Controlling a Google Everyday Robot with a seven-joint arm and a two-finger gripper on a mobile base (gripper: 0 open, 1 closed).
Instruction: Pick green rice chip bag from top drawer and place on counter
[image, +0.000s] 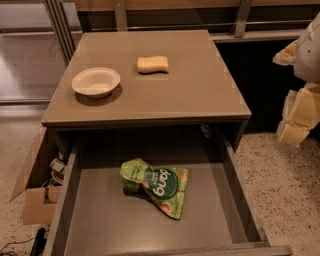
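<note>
Bag: there it is, the green chip bag (156, 184), lying flat and crinkled on the drawer floor, its dark green round logo facing up with white lettering.
Bag's lie: slanted, with the bunched end toward the back left and the wider end, showing orange-tan chip pictures, toward the front right.
Bag's place: near the middle of the drawer from side to side, apart from both side walls and from the front edge.
Drawer: the top drawer (100, 220) is pulled far out below the table, wide and shallow, with a grey-brown floor and low sides; its front rail runs along the bottom of the view.
Table: the table (200, 95) sits right above the drawer's back part, a smooth, slightly glossy grey-brown top with a thin edge.
Bowl: a pale, shallow bowl (96, 81) stands on the table's left side, upright.
Sponge: a yellow sponge (153, 64) lies on the table behind and to the right of the bowl, well apart from it.
Gripper: the gripper (300, 107) hangs at the far right edge of the view, pale yellow-white, off to the side of the table and well apart from the bag; it is fully open, and it is holding nothing that shows.
Box: a cardboard box (35, 200) stands on the speckled floor (290, 200), just left of the drawer, flaps open, with odds and ends inside.
</note>
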